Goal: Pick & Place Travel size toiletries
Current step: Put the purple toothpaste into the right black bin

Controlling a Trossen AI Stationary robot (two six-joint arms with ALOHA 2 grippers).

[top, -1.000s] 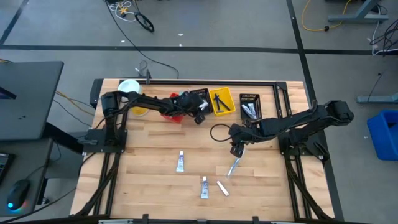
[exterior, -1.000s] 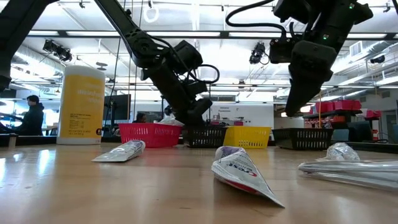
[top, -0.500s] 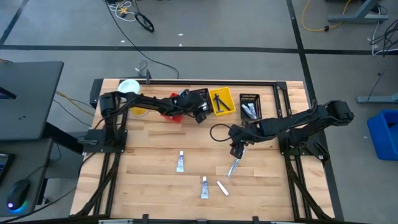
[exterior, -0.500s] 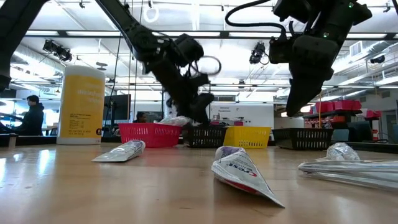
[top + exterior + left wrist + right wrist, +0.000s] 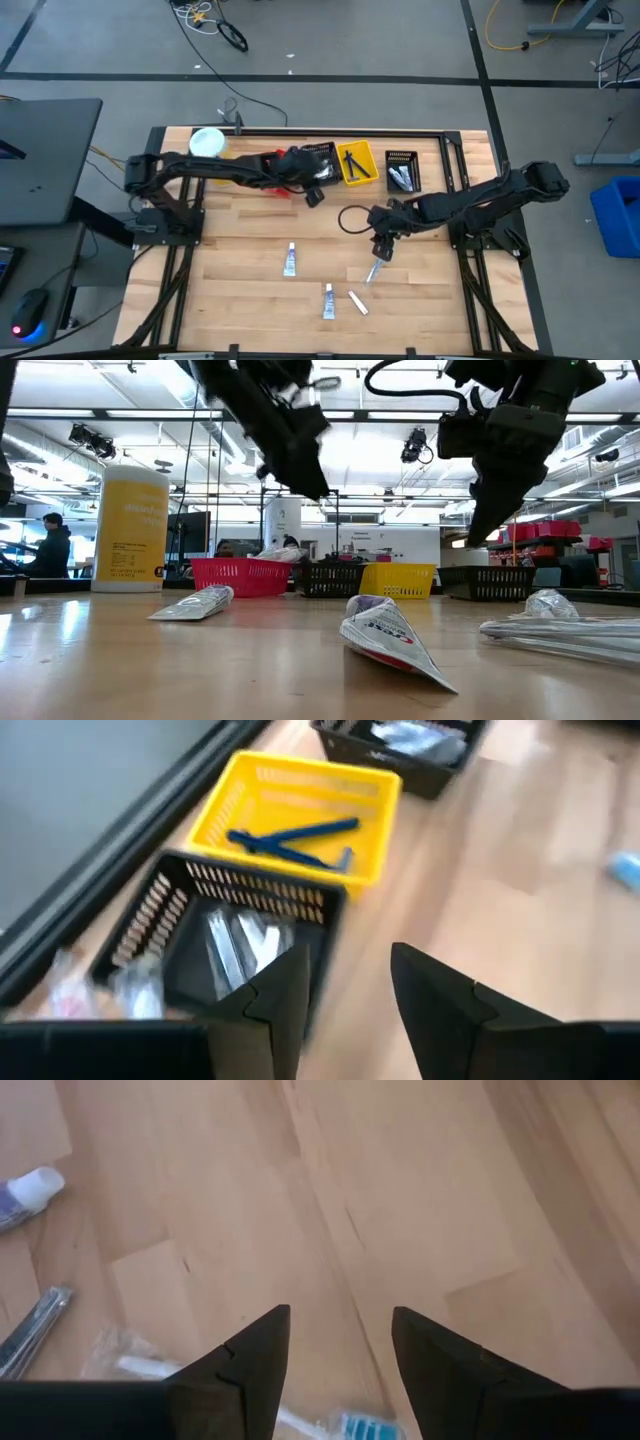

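The left gripper (image 5: 314, 196) hangs released and empty just in front of the black bin (image 5: 225, 935). The right gripper (image 5: 381, 250), fingers spread and empty, hovers directly above the wrapped toothbrush (image 5: 374, 270), whose long axis runs diagonally on the tabletop (image 5: 240, 260). Its wrapper probably hides the handle's exact line.
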